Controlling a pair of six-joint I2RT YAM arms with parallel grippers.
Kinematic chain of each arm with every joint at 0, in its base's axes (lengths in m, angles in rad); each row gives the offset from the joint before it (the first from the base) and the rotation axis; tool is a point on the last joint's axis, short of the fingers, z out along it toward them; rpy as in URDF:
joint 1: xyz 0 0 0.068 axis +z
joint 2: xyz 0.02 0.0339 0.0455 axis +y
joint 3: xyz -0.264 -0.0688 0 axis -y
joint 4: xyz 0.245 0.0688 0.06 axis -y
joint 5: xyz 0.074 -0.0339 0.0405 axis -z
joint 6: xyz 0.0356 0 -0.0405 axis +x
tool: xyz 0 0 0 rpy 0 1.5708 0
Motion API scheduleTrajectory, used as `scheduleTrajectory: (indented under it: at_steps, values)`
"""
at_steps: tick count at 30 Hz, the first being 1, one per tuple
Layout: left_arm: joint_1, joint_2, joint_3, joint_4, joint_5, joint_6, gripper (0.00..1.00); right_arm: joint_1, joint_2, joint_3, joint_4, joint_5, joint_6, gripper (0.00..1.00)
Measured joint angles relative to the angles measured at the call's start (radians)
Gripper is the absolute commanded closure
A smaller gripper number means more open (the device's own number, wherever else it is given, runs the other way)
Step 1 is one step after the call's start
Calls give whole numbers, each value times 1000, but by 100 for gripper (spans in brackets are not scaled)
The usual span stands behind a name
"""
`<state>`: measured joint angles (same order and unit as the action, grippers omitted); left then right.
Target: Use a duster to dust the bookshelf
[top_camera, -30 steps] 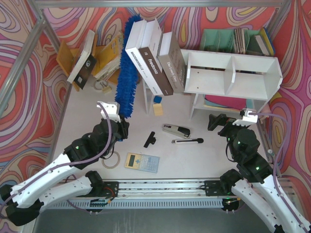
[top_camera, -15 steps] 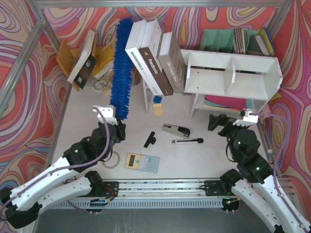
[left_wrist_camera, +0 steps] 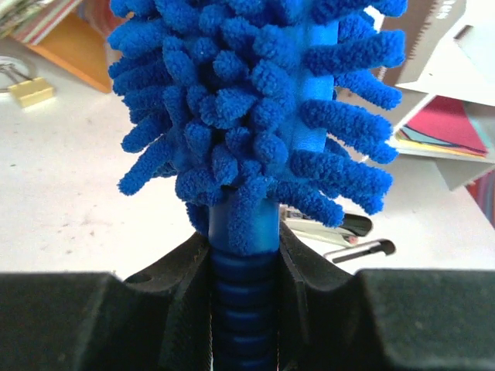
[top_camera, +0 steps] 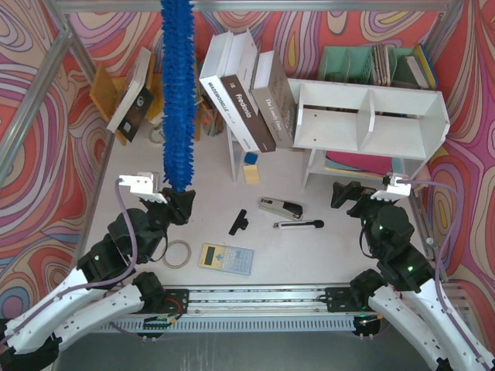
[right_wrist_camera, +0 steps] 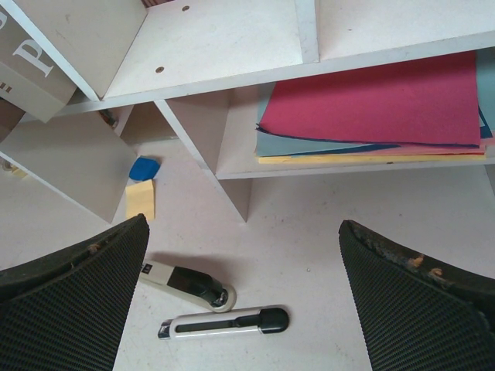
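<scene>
Next, by the look of it, a swing to the right: carry the long fluffy bright-blue microfibre duster (top_camera: pixel 178 93) from the left half of the table (top_camera: pixel 139 166) over to the wide white two-tier bookshelf (top_camera: pixel 368 120), well apart at the right rear. Best done by tipping the fluffy head down from its raised pose and leading with the side of the pile, not the tip. Clear the leaning white and brown hardback books (top_camera: pixel 244 93) beside the shelf's left end by passing above or in front rather than brushing through. Start along the top board, then work into each box compartment in turn, dragging outward with light contact only. Mind the red, blue and yellow paper sheets (right_wrist_camera: pixel 371 100) stacked on the lower tier — likely to shift under a heavy sweep.

At the left gripper (top_camera: pixel 180 204): pressed tight on the slim ribbed blue handle just below the pile, one black pad on each side, touching nothing else. Duster raised off the table, reaching to the top edge of the overhead view.

At the right gripper (top_camera: pixel 349 197): spread wide, holding nothing, touching nothing — hovering high in front of the shelf, with a black-and-silver stapler (right_wrist_camera: pixel 186 284) and a white utility knife (right_wrist_camera: pixel 224 322) lying on the table just ahead. Better held clear of the sweep path.
</scene>
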<state>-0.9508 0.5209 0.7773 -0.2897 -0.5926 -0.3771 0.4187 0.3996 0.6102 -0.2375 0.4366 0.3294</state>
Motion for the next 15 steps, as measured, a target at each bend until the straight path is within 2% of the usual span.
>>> scheduleTrajectory:
  at_steps: [9, 15]
  values:
    - [0, -115, -61, 80, 157, 3, 100, 0, 4, 0, 0, 0, 0, 1]
    - [1, -107, -61, 148, 235, 5, 100, 0, 9, 0, 0, 0, 0, 1]
